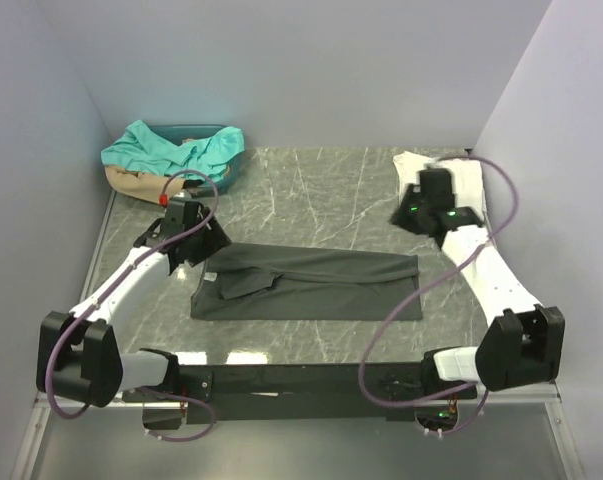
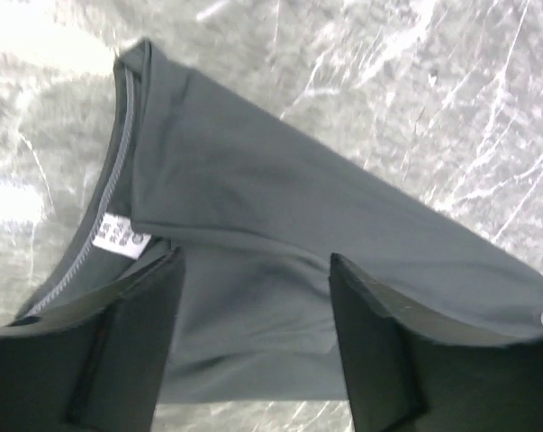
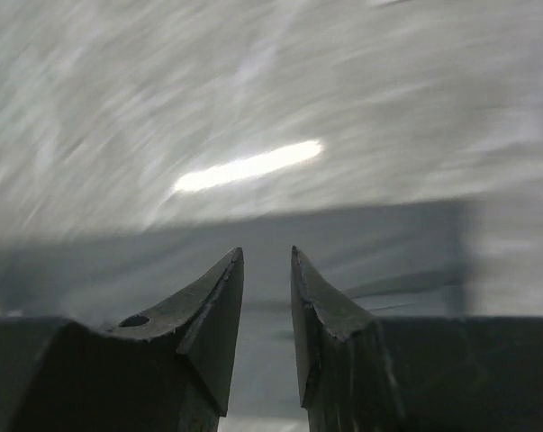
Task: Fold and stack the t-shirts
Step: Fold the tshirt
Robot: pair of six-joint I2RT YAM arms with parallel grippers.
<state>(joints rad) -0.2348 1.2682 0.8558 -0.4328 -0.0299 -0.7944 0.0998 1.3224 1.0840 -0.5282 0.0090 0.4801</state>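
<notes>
Top view first: the charcoal t-shirt (image 1: 311, 285) lies in the middle of the bench (image 1: 321, 190), folded lengthwise into a long flat strip. I'd call it part-folded, with the cross folds yet to do. The white t-shirt (image 1: 459, 178) sits at the back right, but the arm hides part of it and I can't tell how it's folded. The teal t-shirt (image 1: 171, 150) and the tan t-shirt (image 1: 131, 183) are bunched in the tub (image 1: 229, 172) at the back left, untouched by the look of it. So most of the job is ahead of me, and no stack yet. My left hand (image 1: 203, 250) hangs over the strip's collar end, and my right hand (image 1: 413, 212) is up by its far right corner.

Left wrist: fingers spread wide with nothing gripped, poised over the cloth beside the neck label (image 2: 120, 236). The tips don't touch it.

Right wrist: blurred, but the jaws stand at a narrow gap, empty, with charcoal cloth beyond the tips.
</notes>
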